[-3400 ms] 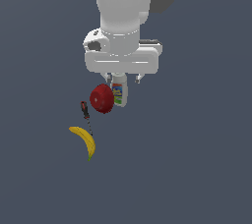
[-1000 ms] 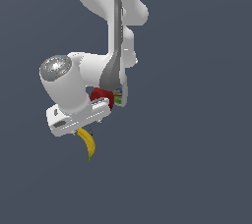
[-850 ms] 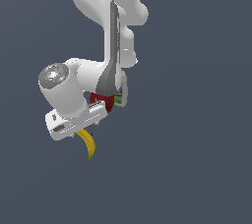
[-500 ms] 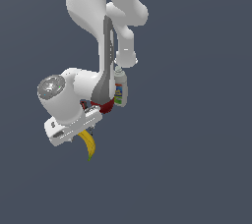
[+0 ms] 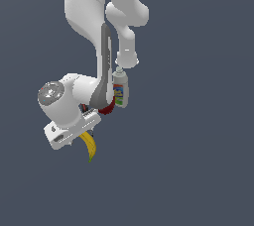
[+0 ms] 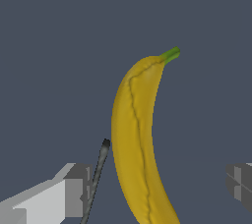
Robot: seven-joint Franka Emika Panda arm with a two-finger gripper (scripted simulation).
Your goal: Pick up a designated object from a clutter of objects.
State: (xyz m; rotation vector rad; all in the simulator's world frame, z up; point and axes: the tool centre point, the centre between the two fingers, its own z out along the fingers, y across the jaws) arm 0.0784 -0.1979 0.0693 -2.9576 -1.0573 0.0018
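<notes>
Flat dark grey-blue floor underneath, white parallel gripper (image 6: 155, 188) lowered with fingers (image 6: 74, 191) spread wide either side of curved yellow banana (image 6: 135, 144), beside thin grey screwdriver shaft (image 6: 97, 174), evidently to straddle it before closing; label-wrapped white bottle (image 5: 119, 90) behind, upright.

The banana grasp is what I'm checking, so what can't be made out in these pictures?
- Exterior view: the arm covers the banana's upper end, nearly all of the red bowl, and the gripper's fingers.
- Wrist view: the banana's lower end and the screwdriver handle are cut off by the edge.
- Whether the gripper touches the banana is unclear.
</notes>
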